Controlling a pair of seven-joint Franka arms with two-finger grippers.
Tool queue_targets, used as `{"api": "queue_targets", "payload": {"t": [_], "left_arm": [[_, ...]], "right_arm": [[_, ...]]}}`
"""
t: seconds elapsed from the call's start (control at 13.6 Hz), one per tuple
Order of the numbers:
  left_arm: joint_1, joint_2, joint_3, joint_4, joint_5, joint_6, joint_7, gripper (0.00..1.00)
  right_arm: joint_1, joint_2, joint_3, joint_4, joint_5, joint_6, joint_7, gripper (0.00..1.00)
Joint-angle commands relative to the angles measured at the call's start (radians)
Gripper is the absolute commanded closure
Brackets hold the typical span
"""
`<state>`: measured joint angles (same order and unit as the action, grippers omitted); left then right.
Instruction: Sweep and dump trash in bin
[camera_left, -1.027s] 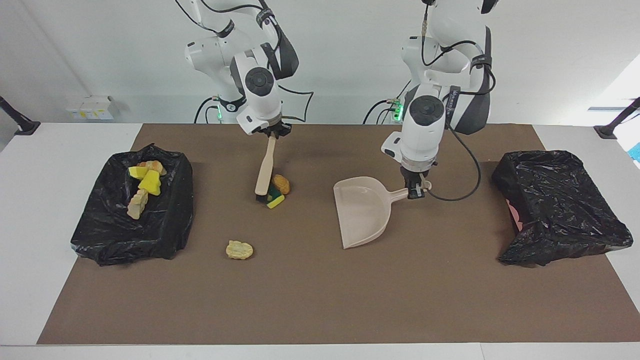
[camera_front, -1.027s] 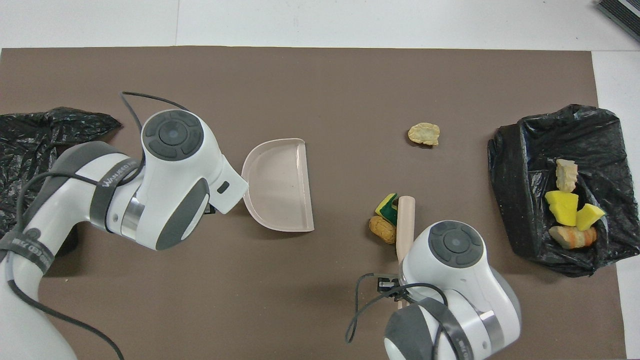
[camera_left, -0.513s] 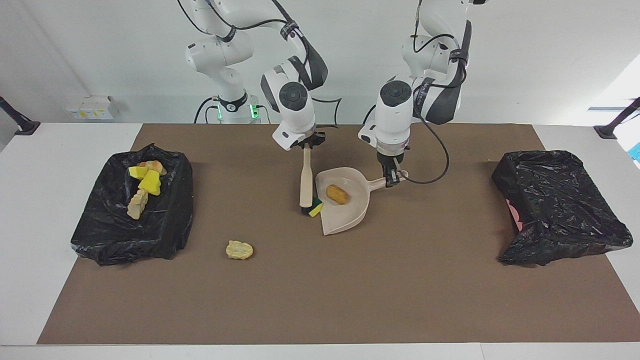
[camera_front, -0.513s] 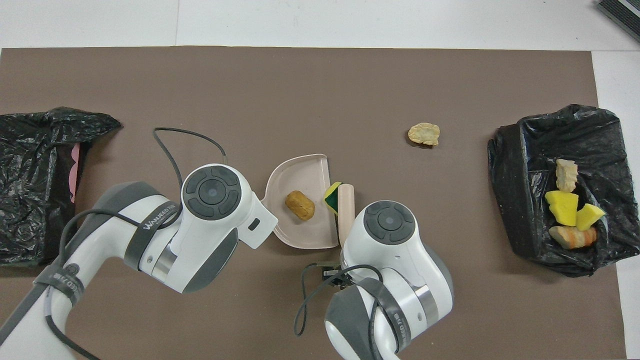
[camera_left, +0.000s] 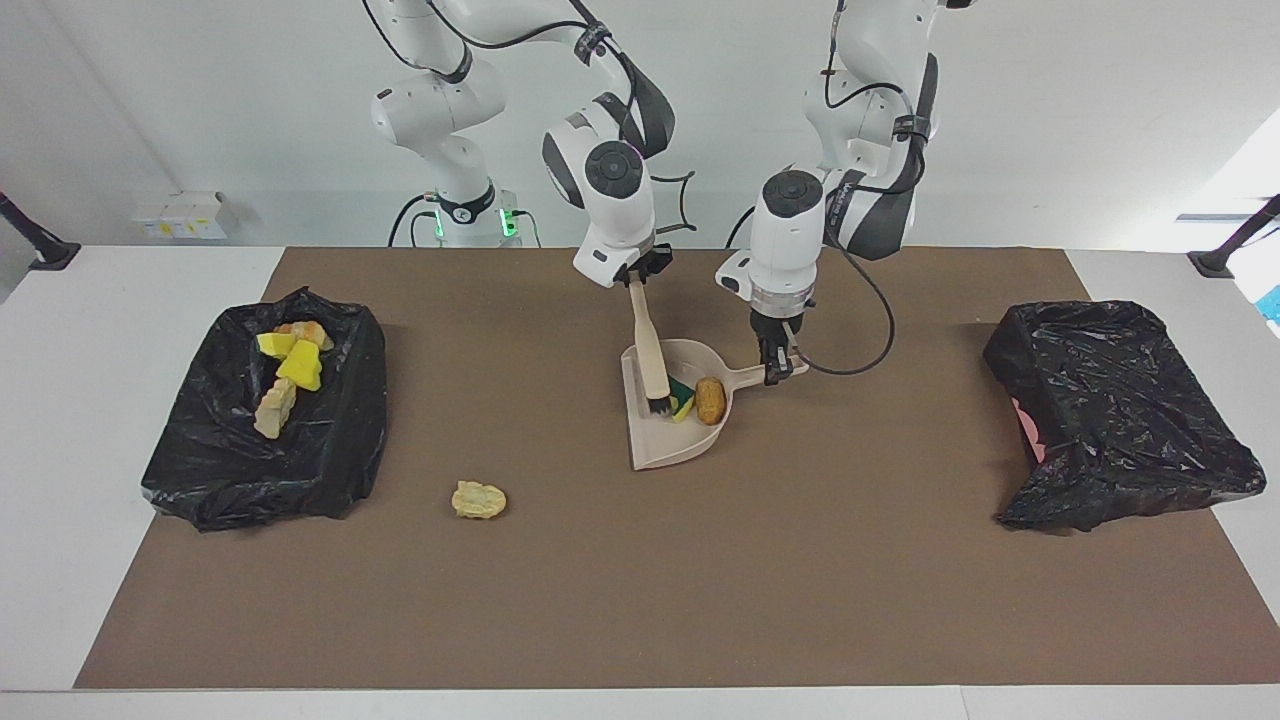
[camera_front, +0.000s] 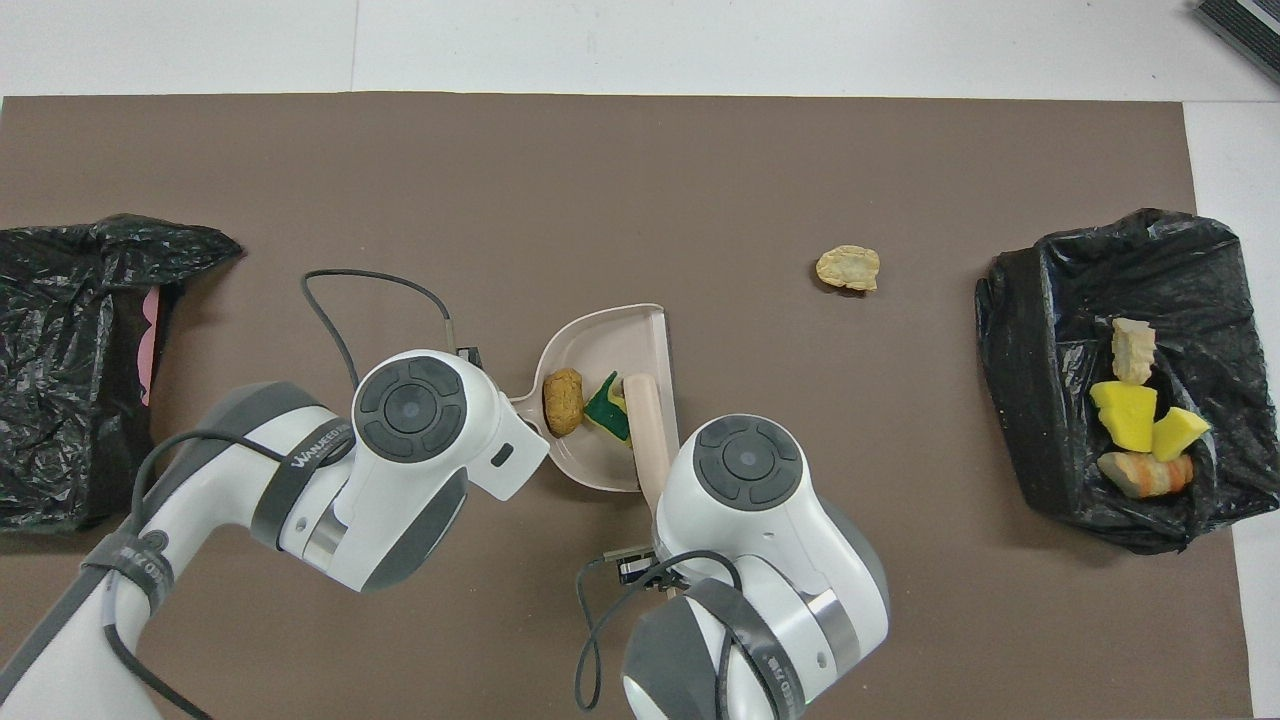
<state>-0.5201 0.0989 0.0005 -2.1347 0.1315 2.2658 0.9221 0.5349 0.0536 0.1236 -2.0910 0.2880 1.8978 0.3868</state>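
Two pieces, brown bread lump (camera_left: 710, 399) and green-faced sponge (camera_left: 683, 401), we count in dustpan (camera_left: 668, 445) mid-mat. Four lie in bin (camera_left: 330, 440) at right arm's end; one pale lump (camera_left: 479, 499) unswept, dump pending. Right gripper (camera_left: 640, 279) clamps brush (camera_left: 651, 350), left gripper (camera_left: 772, 371) clamps dustpan handle. Only facing view shows both grips; overhead view hides them under wrists.

Both arms reach down mid-table, left hand (camera_left: 775, 368) and right hand (camera_left: 637, 274) clenched.

Brush (camera_left: 650, 350) in dustpan (camera_left: 665, 445), sponge (camera_left: 683, 402) (perhaps touching bristles), bread lump (camera_left: 710, 399)
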Motion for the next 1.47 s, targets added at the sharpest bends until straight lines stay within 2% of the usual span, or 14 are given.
{"api": "queue_targets", "payload": {"t": [0.0,0.29,0.66,0.88,1.1,1.25,1.39], "left_arm": [[0.049,0.002,0.003,-0.005,-0.044,0.031,0.053,1.0],[0.104,0.012,0.003,0.039,-0.099,-0.011,0.069,1.0],[0.104,0.013,0.003,0.049,-0.115,-0.028,0.072,1.0],[0.1,0.012,0.003,0.042,-0.115,-0.026,0.073,1.0],[0.101,0.012,0.004,0.042,-0.115,-0.028,0.067,1.0],[0.101,0.013,0.003,0.045,-0.115,-0.026,0.058,1.0],[0.101,0.013,0.003,0.05,-0.115,-0.028,0.052,1.0]], "right_arm": [[-0.018,-0.014,0.002,0.037,0.003,-0.042,-0.022,1.0],[-0.032,-0.014,0.002,0.087,-0.024,-0.058,-0.031,1.0],[-0.035,0.0,0.005,0.198,-0.064,-0.14,-0.022,1.0],[-0.021,-0.001,0.005,0.209,-0.075,-0.141,0.027,1.0],[-0.049,0.017,0.001,0.222,-0.092,-0.138,0.018,1.0],[-0.108,0.043,0.002,0.25,-0.14,-0.141,0.004,1.0],[-0.214,0.071,0.001,0.258,-0.174,-0.135,-0.055,1.0]]}}
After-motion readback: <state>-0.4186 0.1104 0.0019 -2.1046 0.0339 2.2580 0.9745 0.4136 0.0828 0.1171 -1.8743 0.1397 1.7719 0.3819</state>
